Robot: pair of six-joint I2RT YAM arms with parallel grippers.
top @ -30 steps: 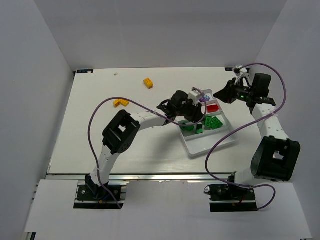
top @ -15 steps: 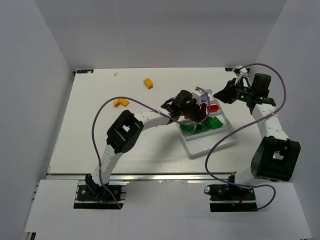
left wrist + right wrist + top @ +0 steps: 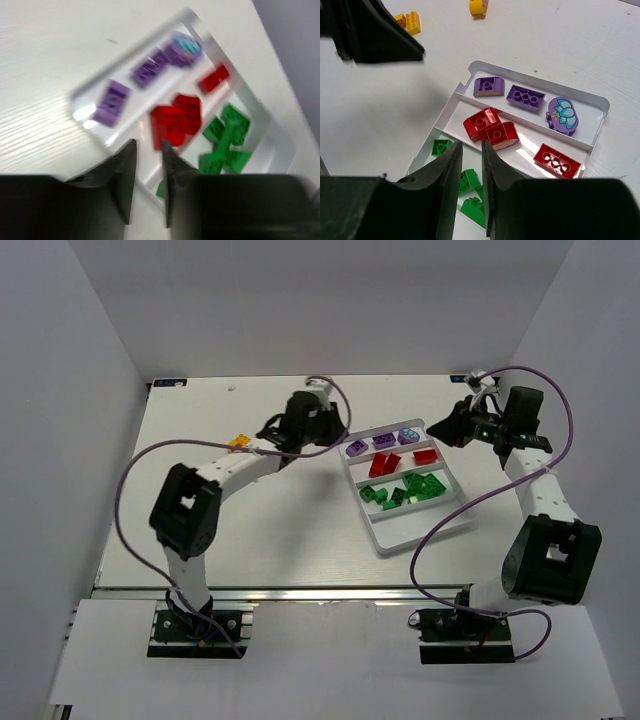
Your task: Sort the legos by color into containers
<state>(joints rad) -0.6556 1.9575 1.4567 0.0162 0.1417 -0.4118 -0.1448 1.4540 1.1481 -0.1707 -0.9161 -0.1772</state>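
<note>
Legos (image 3: pixel 383 462) are lying in two places: most in the tray, three yellow ones loose toward the far edge of the worktop (image 3: pixel 290 540). White tray (image 3: pixel 420 523) is sitting askew near the worktop's right edge. Its farthest compartment is holding three purple bricks (image 3: pixel 525 96), the next three red bricks (image 3: pixel 501 134) and the third the green bricks (image 3: pixel 412 487); the compartment closest to the near edge is showing bare. Left gripper (image 3: pixel 148 147) is hanging over the far middle of the worktop, left of the tray's far-left corner, jaws partly open with nothing between them. Right gripper (image 3: pixel 470 147) is hovering above the tray's right side, jaws standing only a slit apart and likewise carrying nothing. Two yellow bricks are resting toward the far-left part of the worktop, well apart from the tray. A third yellow piece (image 3: pixel 478 7) is showing only in the right wrist view, farther off. Judging handling: bricks are looking light, rigid, smooth-walled and not fragile, and are likely skidding if nudged. Best hold is looking like a pinch across two flat side walls, low on the body, avoiding studs and rounded tops.
</note>
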